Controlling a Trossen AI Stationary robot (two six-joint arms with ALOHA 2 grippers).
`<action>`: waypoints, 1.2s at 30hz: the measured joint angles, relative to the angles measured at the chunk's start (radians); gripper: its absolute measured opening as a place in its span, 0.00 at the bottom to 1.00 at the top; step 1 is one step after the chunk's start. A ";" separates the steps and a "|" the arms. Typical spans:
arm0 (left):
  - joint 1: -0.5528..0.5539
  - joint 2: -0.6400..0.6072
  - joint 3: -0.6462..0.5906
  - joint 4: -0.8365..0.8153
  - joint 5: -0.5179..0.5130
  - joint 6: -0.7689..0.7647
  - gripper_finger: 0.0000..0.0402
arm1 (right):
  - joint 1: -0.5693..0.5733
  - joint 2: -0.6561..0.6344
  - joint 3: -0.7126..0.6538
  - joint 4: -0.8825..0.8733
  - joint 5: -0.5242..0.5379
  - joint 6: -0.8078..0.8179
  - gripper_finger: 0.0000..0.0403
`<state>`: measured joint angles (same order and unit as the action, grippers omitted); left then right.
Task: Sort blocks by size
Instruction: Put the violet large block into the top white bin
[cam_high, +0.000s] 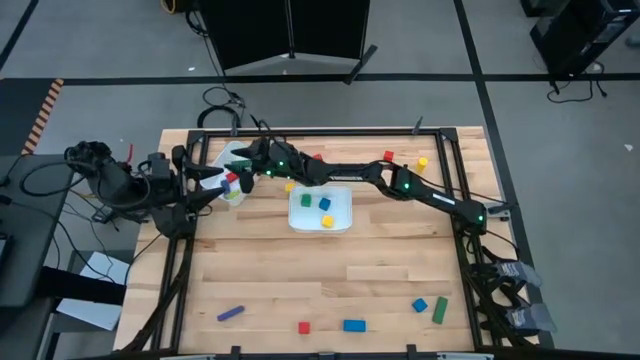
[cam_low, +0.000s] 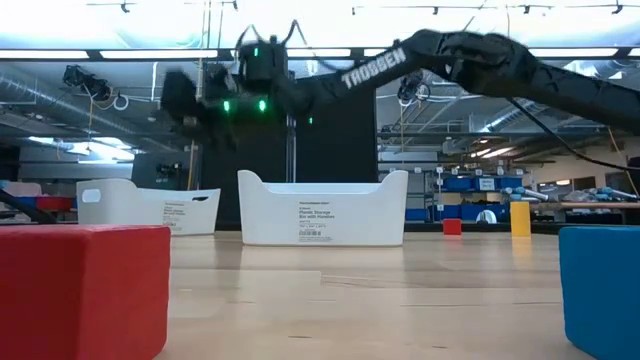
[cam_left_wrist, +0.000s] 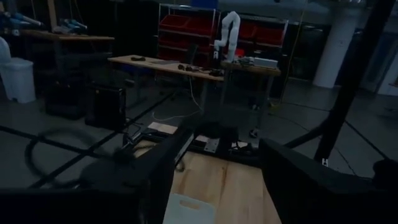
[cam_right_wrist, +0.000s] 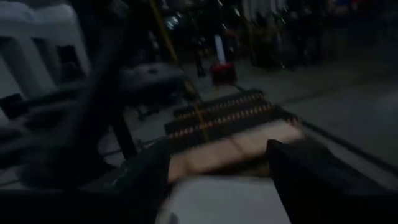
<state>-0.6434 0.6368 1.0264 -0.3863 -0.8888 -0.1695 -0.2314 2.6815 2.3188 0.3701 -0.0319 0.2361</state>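
Note:
My right arm reaches across the table, and its open, empty gripper (cam_high: 247, 157) hangs above the white left tray (cam_high: 238, 152); the tray's rim shows between its fingers (cam_right_wrist: 217, 199). My left gripper (cam_high: 218, 181) is open and empty at that tray's left edge, whose rim (cam_left_wrist: 189, 210) shows below its fingers. Red and green blocks (cam_high: 233, 184) lie in the left tray. Blue, green and yellow blocks (cam_high: 325, 204) lie in the middle tray (cam_high: 345, 196). Loose blocks lie on the table: red (cam_high: 388, 156), yellow (cam_high: 422, 161), purple (cam_high: 231, 313), blue (cam_high: 353, 325), green (cam_high: 440, 310).
Both trays stand upright in the low view, the middle tray (cam_low: 322, 210) and the left tray (cam_low: 150, 208). A red block (cam_low: 85, 290) and a blue block (cam_low: 600, 290) lie close to the near edge. Bare wood lies between the trays and the near blocks.

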 joint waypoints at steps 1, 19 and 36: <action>0.000 0.001 0.000 -0.010 0.000 -0.011 0.59 | 0.008 -0.012 -0.002 0.004 0.000 -0.009 0.67; 0.000 0.298 0.000 -0.331 0.228 -0.231 0.59 | 0.209 -0.820 -1.279 0.514 0.345 -0.296 0.38; -0.102 0.807 0.036 -0.439 0.811 -0.756 0.74 | 0.494 -1.248 -1.657 0.530 0.694 -0.486 0.44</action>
<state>-0.7456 1.4437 1.0622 -0.8249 -0.0778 -0.9253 0.2629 1.4333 0.6615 0.9002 0.6625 -0.2497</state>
